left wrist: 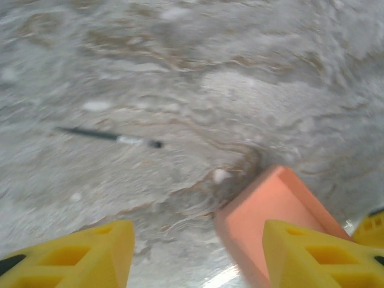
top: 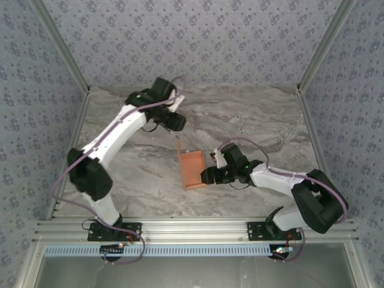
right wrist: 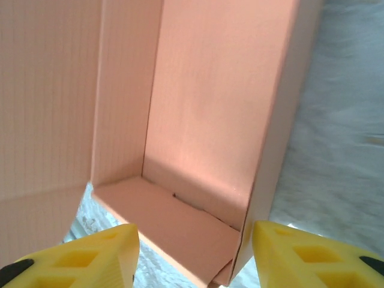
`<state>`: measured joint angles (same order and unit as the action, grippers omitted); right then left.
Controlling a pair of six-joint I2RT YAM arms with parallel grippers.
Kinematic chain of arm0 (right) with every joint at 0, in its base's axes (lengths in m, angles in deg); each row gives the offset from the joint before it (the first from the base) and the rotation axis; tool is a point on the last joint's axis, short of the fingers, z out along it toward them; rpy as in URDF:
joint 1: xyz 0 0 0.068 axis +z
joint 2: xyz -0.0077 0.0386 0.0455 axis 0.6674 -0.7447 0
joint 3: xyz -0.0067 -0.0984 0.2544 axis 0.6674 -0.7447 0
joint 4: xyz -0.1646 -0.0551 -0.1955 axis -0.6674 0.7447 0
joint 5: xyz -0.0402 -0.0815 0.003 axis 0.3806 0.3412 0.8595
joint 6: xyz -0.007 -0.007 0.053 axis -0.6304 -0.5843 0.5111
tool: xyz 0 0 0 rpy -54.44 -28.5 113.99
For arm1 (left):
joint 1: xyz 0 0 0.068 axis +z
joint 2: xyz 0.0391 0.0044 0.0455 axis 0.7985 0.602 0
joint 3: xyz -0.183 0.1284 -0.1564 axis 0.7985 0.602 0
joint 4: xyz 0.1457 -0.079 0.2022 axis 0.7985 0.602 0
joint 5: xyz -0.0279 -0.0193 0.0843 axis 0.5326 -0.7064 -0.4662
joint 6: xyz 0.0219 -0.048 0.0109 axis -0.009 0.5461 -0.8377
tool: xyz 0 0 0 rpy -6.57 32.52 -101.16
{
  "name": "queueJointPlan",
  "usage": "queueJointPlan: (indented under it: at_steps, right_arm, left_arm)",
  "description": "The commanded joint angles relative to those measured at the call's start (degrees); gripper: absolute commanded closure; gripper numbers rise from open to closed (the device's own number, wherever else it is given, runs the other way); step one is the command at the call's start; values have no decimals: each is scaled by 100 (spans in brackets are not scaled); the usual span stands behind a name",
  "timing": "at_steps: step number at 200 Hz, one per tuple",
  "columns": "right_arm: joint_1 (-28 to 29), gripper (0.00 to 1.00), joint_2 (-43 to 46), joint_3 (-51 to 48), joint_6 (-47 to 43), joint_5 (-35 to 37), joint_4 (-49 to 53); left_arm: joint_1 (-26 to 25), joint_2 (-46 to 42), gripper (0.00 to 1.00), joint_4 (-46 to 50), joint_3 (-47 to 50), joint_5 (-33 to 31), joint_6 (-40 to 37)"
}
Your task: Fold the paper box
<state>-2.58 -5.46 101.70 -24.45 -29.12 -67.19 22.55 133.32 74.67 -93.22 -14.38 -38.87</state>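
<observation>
The paper box [top: 193,169] is a salmon-orange open tray on the marble table, with its wide lid standing up along its left side. My right gripper [top: 208,175] sits against the box's right side. In the right wrist view it [right wrist: 195,258] is open, and the box's inside [right wrist: 210,120] and low end wall lie just beyond the yellow fingertips [right wrist: 312,255]. My left gripper [top: 178,124] hovers beyond the box's far end. It [left wrist: 198,258] is open, and a corner of the box [left wrist: 264,207] shows by its right finger [left wrist: 318,255], not gripped.
The marble tabletop [top: 252,120] stretches behind and to the right of the box. Patterned walls with aluminium posts [top: 60,48] enclose it on three sides. A thin dark brush [left wrist: 108,135] lies on the table ahead of the left gripper.
</observation>
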Motion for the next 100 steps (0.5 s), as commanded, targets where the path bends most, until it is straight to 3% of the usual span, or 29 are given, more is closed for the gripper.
queueJointPlan:
  at_steps: [1, 53, 74, 100]
  right_arm:
    - [346, 46, -399, 328, 297, 18, -361]
    - [962, 45, -1207, 1366, -13, -65, -276]
    - [827, 44, -1008, 1495, -401, 235, 211]
    - [369, 42, -615, 1521, -733, 417, 693]
  left_arm:
    - [363, -593, 40, -954, 845, -106, 608]
    - [1172, -1769, 36, -1976, 2371, -117, 1280]
    - [1441, -1963, 34, -2346, 2830, 112, 1525]
    - [1521, -1480, 34, -2540, 2961, 338, 1720]
